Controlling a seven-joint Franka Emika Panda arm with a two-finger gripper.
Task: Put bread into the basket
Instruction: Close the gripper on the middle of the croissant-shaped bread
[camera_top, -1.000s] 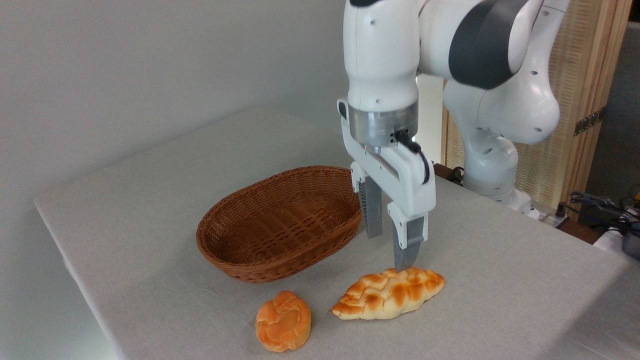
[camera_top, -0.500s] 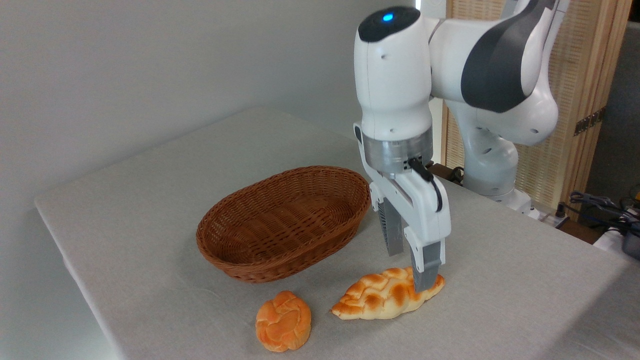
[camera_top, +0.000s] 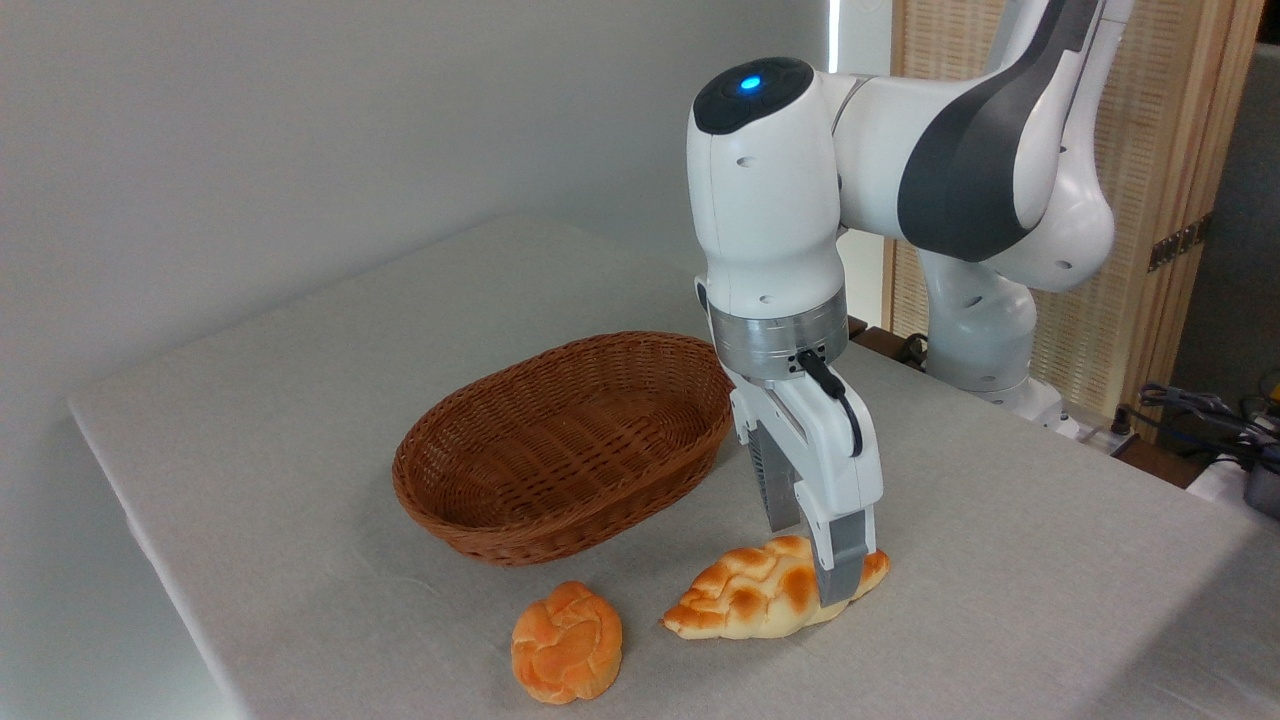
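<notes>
The bread (camera_top: 745, 598), a pale braided loaf with toasted patches, lies on the table in front of the brown wicker basket (camera_top: 520, 535), to its right. My gripper (camera_top: 812, 562) has come straight down over the loaf's right end and stands open. Its front finger (camera_top: 840, 565) is on the near side of the loaf, covering part of it, and the other finger (camera_top: 783, 495) is behind the loaf. The bread still rests on the table. Nothing lies in the basket.
A small round orange bun (camera_top: 566, 642) sits near the table's front edge, left of the bread. The robot's base (camera_top: 985, 350) stands at the back right by a wooden slatted screen (camera_top: 1160, 200). Cables (camera_top: 1200, 410) lie at the far right.
The gripper has come down from above the bread and shifted slightly, so that its fingers now straddle the loaf's right end. Bread, bun and basket have not moved.
</notes>
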